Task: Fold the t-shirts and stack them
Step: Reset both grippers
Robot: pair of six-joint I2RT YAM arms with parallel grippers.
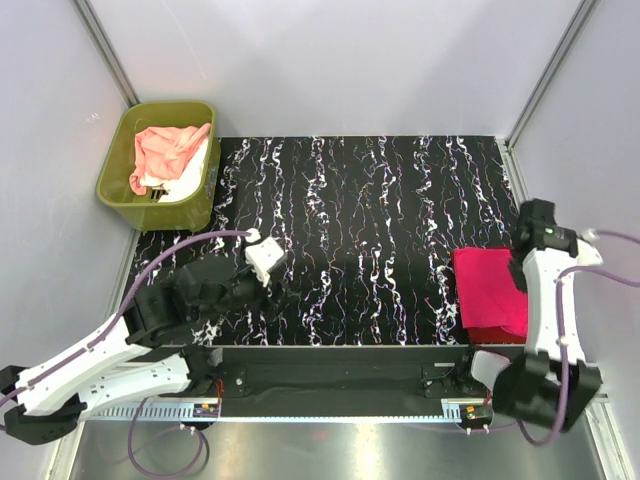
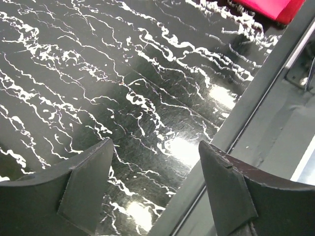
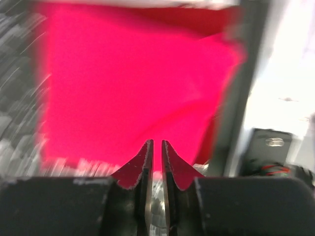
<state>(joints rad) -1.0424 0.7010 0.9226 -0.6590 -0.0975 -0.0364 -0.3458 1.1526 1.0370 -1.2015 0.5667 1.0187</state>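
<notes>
A folded hot pink t-shirt [image 1: 488,288] lies at the table's right front, and fills the blurred right wrist view [image 3: 128,83]. A darker red edge [image 3: 206,14] shows beneath it. My right gripper [image 1: 522,268] hovers over the shirt's right side. Its jaws [image 3: 157,142] stand a narrow slit apart with nothing between them. A peach-pink t-shirt [image 1: 165,152] and a white t-shirt [image 1: 188,178] lie crumpled in the tub. My left gripper [image 1: 280,268] is wide open above bare table left of centre; in its wrist view the left gripper [image 2: 156,152] holds nothing.
The olive-green tub [image 1: 118,150] stands at the back left corner, on the dark marbled table top [image 1: 370,220]. The table's front edge rail [image 2: 246,103] runs close under the left gripper. Grey walls enclose the back and both sides.
</notes>
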